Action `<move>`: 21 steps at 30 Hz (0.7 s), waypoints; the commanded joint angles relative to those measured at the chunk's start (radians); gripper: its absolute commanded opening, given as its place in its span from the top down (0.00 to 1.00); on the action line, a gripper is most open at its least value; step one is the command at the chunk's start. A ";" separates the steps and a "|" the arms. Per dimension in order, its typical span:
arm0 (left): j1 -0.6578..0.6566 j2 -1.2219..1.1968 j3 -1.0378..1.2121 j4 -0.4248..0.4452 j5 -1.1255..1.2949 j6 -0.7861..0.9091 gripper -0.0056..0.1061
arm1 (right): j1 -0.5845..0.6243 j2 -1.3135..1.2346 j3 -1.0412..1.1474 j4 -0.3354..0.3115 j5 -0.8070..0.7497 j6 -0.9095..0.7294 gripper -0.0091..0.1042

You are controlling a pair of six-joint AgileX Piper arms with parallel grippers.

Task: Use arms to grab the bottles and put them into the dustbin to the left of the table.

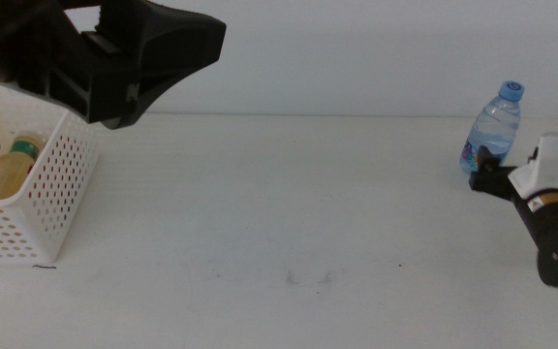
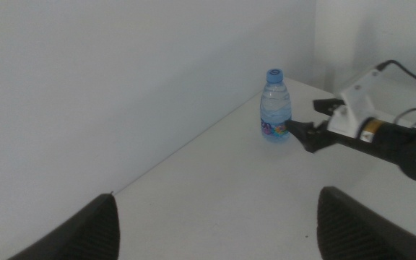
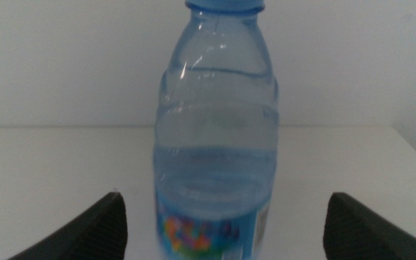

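i am facing my right gripper (image 3: 222, 217), jaws spread wide, at the water bottle (image 1: 493, 129) standing at the table's (image 1: 279, 213) far right, judging it light, thin-walled and slippery, best squeezed gently around its labelled lower body.

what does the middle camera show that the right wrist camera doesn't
Only the middle view shows the white dustbin at the table's left edge with a yellow juice bottle inside, the left gripper raised over it, and the right arm's white-and-black body. Only the right wrist view shows the right gripper from behind, open, its fingers on either side of the bottle's lower body. Both show the water bottle standing upright and the white table.
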 commanded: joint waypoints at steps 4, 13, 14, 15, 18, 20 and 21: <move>-0.002 -0.004 -0.006 0.003 -0.011 -0.002 0.11 | -0.021 0.127 -0.181 0.054 0.043 -0.048 0.13; -0.002 -0.004 -0.006 0.005 -0.010 -0.002 0.11 | -0.031 0.318 -0.486 0.089 0.170 -0.117 0.15; -0.002 -0.004 -0.006 0.005 -0.010 -0.002 0.11 | -0.031 0.336 -0.516 0.089 0.198 -0.117 0.18; -0.002 -0.004 -0.006 0.005 -0.010 -0.002 0.11 | -0.031 0.350 -0.542 0.082 0.226 -0.117 0.26; -0.002 -0.004 -0.006 0.005 -0.010 -0.002 0.11 | -0.023 0.351 -0.570 0.081 0.318 -0.117 0.84; -0.002 -0.004 -0.006 0.005 -0.010 -0.002 0.11 | -0.001 0.320 -0.570 0.114 0.364 -0.111 0.91; -0.002 -0.004 -0.006 0.005 -0.010 -0.002 0.11 | 0.017 0.298 -0.568 0.129 0.394 -0.122 0.91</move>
